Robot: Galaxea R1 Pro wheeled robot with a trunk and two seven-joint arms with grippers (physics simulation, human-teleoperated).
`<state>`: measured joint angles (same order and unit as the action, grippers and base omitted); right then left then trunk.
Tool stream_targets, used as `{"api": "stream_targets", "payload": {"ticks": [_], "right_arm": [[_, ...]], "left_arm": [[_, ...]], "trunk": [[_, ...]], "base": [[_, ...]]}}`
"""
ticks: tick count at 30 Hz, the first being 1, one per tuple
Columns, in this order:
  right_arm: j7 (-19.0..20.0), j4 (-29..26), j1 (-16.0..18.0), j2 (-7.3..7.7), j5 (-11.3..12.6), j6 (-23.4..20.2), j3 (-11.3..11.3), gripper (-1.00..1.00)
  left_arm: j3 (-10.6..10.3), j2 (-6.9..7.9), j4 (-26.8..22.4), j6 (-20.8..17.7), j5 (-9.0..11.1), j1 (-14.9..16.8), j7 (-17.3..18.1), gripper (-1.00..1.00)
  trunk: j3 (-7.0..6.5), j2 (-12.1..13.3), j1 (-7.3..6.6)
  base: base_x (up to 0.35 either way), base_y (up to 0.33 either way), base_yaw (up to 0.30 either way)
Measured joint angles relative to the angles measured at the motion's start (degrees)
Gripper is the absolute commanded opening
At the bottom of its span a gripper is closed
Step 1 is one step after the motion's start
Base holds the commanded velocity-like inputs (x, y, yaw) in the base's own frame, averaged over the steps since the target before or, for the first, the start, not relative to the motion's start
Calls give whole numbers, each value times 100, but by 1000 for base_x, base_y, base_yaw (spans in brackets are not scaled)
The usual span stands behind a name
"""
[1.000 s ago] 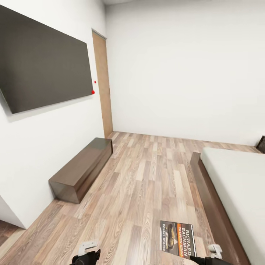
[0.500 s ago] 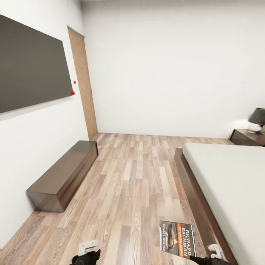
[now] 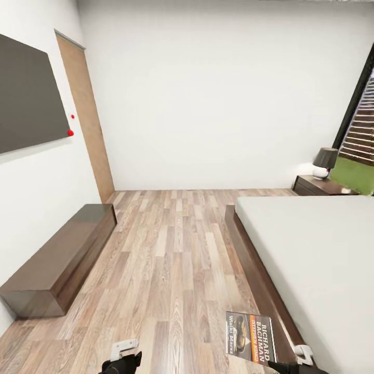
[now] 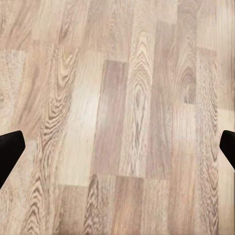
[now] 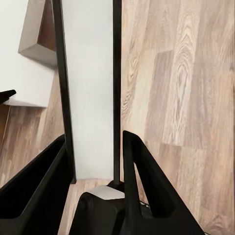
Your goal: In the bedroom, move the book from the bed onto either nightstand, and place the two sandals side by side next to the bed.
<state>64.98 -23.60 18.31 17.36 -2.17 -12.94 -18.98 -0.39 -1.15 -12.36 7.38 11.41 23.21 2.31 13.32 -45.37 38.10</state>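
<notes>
From the head camera I see the bedroom's wood-plank floor (image 3: 176,259) running to a white far wall. The bed (image 3: 311,259) fills the right side, pale mattress in a dark frame, and the nightstand (image 3: 317,186) stands at its far corner against that wall, with a dark-shaded lamp (image 3: 324,162) on top. A long low dark cabinet (image 3: 57,259) sits along the left wall under a dark wall screen (image 3: 28,101), with a wooden door (image 3: 88,122) further along. The book (image 3: 251,336) is held up off the floor at my right gripper (image 3: 293,366), just beside the bed's near corner, cover facing me. My left gripper (image 3: 122,361) sits low over the planks.

On the left wrist camera, the left gripper's (image 4: 117,149) two dark fingertips (image 4: 10,152) are spread wide apart, with bare floor between them.

On the right wrist camera, the right gripper (image 5: 93,161) pinches the book (image 5: 90,88) edge-on between its black fingers (image 5: 142,181), with floor planks behind it.
</notes>
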Motion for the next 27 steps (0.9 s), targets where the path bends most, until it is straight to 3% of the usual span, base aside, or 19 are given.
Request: {"api": "stream_targets", "payload": {"ticks": [8,27], "right_arm": [[1,-1,0,0,8,-3,-4,-100],[0,-1,1,-1,8,-3,-4,-100]], "left_arm": [[0,0,-1,0,0,-5,0,100],[0,0,0,0,0,-3,0,100]], "trunk": [[0,0,0],[0,0,0]], "base": [[0,0,-234],[0,0,-12]]}}
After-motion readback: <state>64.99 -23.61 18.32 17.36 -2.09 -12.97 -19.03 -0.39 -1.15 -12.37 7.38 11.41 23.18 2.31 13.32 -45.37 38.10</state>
